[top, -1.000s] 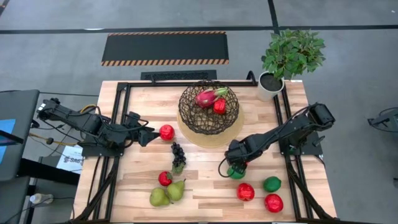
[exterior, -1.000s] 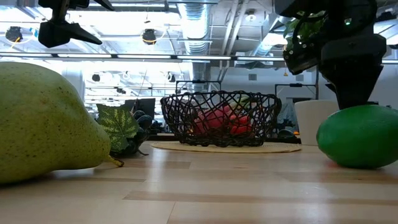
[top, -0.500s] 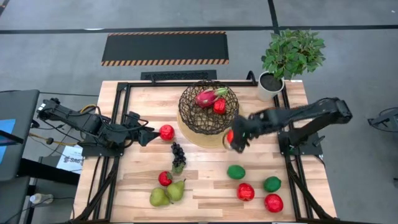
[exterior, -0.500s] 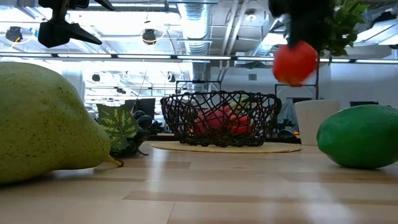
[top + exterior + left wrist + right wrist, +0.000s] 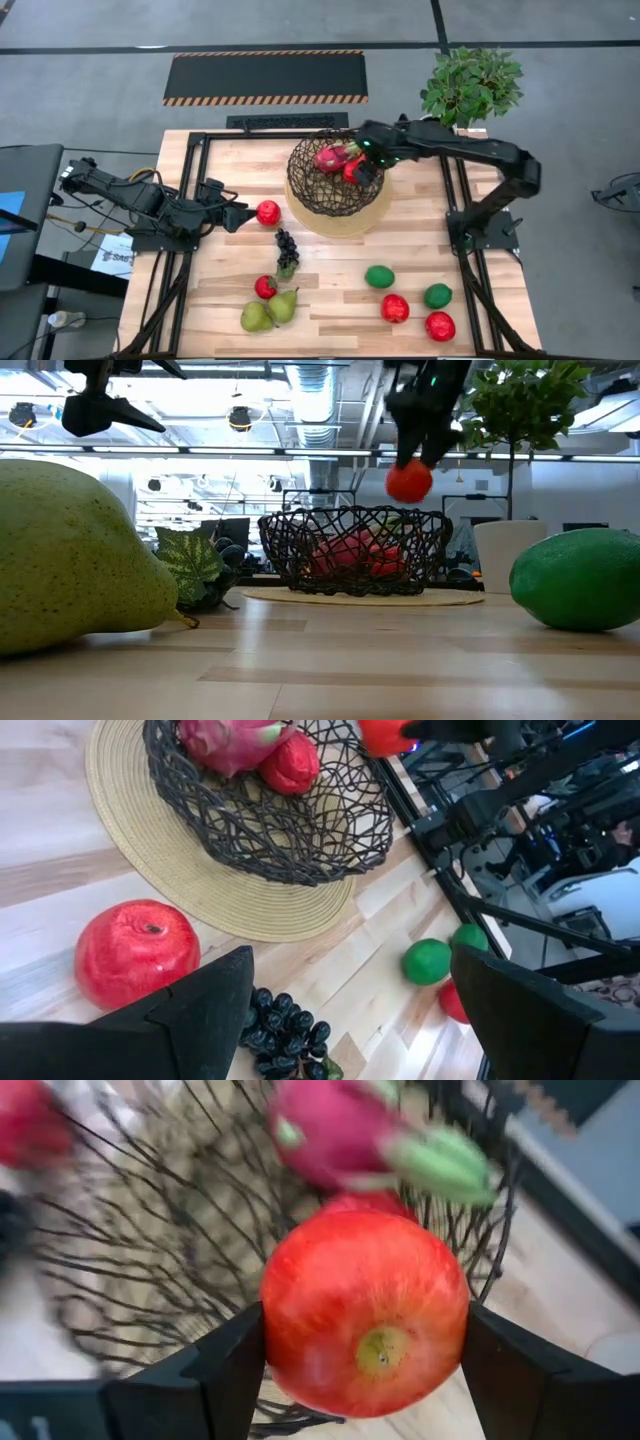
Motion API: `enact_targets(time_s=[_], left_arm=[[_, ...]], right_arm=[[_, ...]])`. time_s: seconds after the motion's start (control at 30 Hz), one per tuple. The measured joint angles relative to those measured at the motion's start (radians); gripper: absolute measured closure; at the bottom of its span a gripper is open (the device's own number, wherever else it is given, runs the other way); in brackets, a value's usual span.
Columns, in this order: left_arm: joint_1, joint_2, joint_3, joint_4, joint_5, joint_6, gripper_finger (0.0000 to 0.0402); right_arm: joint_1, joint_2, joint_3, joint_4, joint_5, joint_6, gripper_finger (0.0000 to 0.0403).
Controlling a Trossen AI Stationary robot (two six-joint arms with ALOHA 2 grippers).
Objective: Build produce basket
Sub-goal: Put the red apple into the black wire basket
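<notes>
One red apple (image 5: 365, 1312), clamped in the right gripper (image 5: 366, 158), now hangs above the basket (image 5: 335, 195), up from the table; drop comes next. Left gripper (image 5: 345, 1005) idles open-jawed beside another apple (image 5: 267, 212).

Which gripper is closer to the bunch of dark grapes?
Left. The left gripper sits open beside a red apple, just above the grapes. The right gripper holds another red apple over the basket, farther away.

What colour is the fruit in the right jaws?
Red, a round fruit; the right wrist view shows it best.
</notes>
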Motion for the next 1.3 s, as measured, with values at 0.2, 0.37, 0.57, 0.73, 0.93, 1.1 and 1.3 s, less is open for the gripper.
enact_targets(time_s=[0.2,0.37,0.57,0.73,0.93,1.1,1.3], left_arm=[[0.000,0.000,0.000,0.000,-0.002,-0.010,0.0077],[0.000,0.000,0.000,0.000,-0.003,-0.010,0.0077],[0.000,0.000,0.000,0.000,-0.011,-0.009,0.0077],[0.000,0.000,0.000,-0.008,-0.024,-0.007,0.0077],[0.000,0.000,0.000,-0.019,-0.024,-0.007,0.0077],[0.000,0.000,0.000,-0.020,-0.024,-0.007,0.0077],[0.000,0.000,0.000,-0.020,-0.024,-0.006,0.0077]], right_arm=[[-0.035,0.138,0.000,-0.001,-0.046,-0.009,0.0115],[-0.014,0.208,0.000,0.004,-0.093,-0.015,0.0115],[0.024,0.241,0.000,-0.007,-0.103,-0.017,0.0115],[0.023,0.240,0.000,-0.006,-0.100,-0.017,0.0115],[0.004,0.240,0.000,-0.020,-0.104,-0.017,0.0101],[-0.002,0.240,0.000,-0.017,-0.120,-0.021,0.0052],[-0.010,0.239,0.000,-0.014,-0.121,-0.029,0.0024]])
